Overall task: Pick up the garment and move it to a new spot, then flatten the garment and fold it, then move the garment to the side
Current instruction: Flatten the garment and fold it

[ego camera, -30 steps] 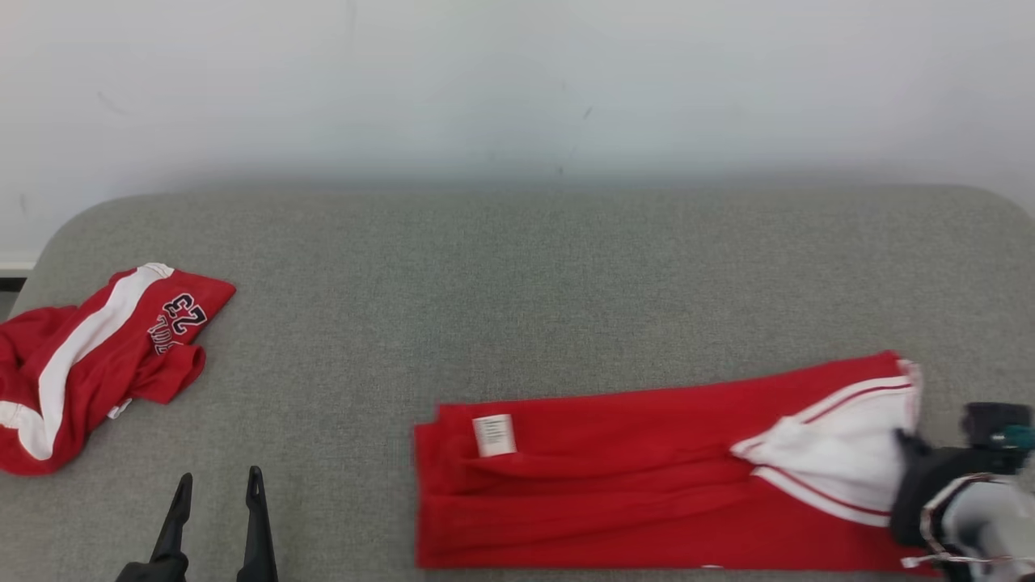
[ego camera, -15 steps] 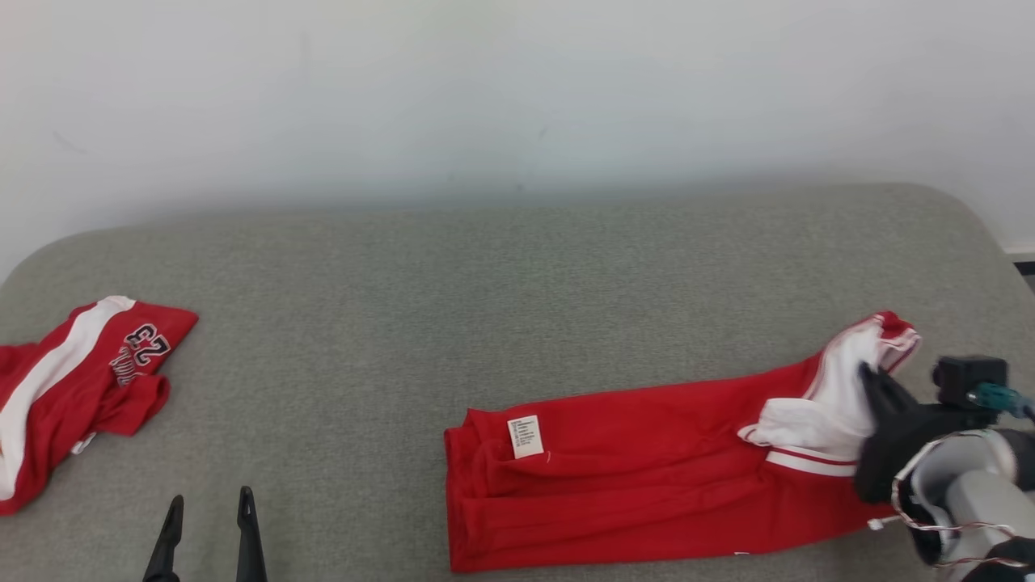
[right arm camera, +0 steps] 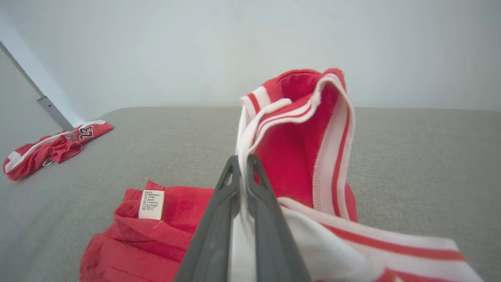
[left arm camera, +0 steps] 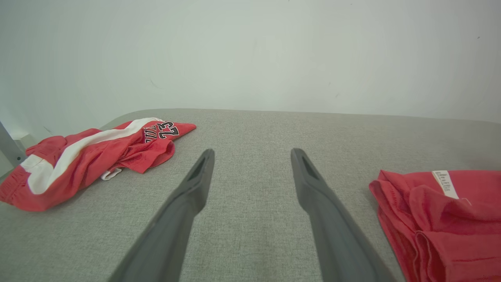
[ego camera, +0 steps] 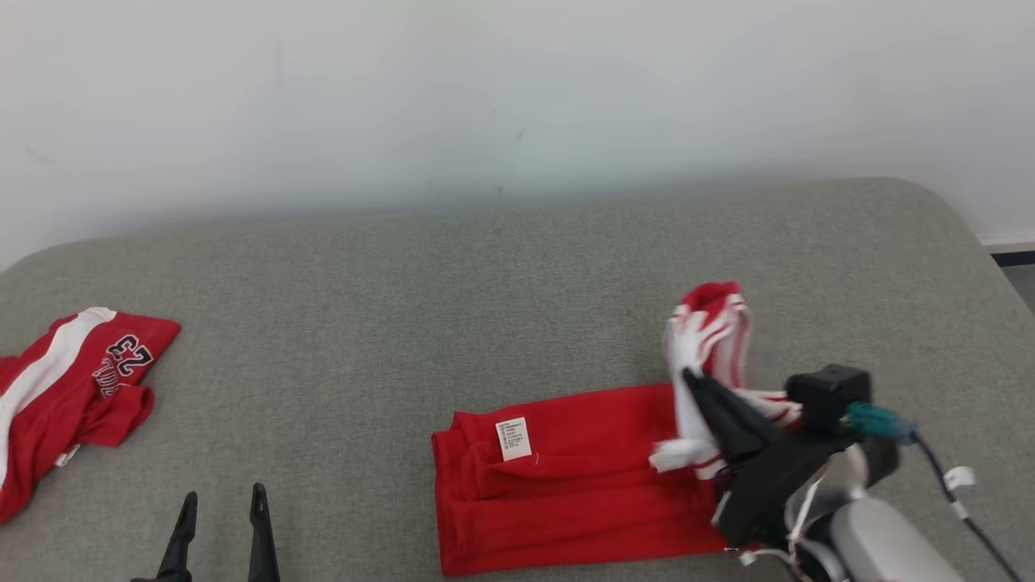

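Right gripper (ego camera: pixel 689 378), jaws pinched on the garment (ego camera: pixel 566 485) striped end, now holds it up & further left than 1 s ago. The rest lies on the grey pad (ego camera: pixel 388 283), so the fold is probably starting. Left gripper (ego camera: pixel 222 505) idle, jaws wide.

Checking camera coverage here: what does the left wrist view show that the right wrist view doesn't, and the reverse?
Left wrist view: the left gripper, open above the grey padded surface. Right wrist view: the right gripper shut on the striped end of the red garment, raised above its labelled end. Shared: the garment's white label, the other red garment marked 23, that surface, the white wall.
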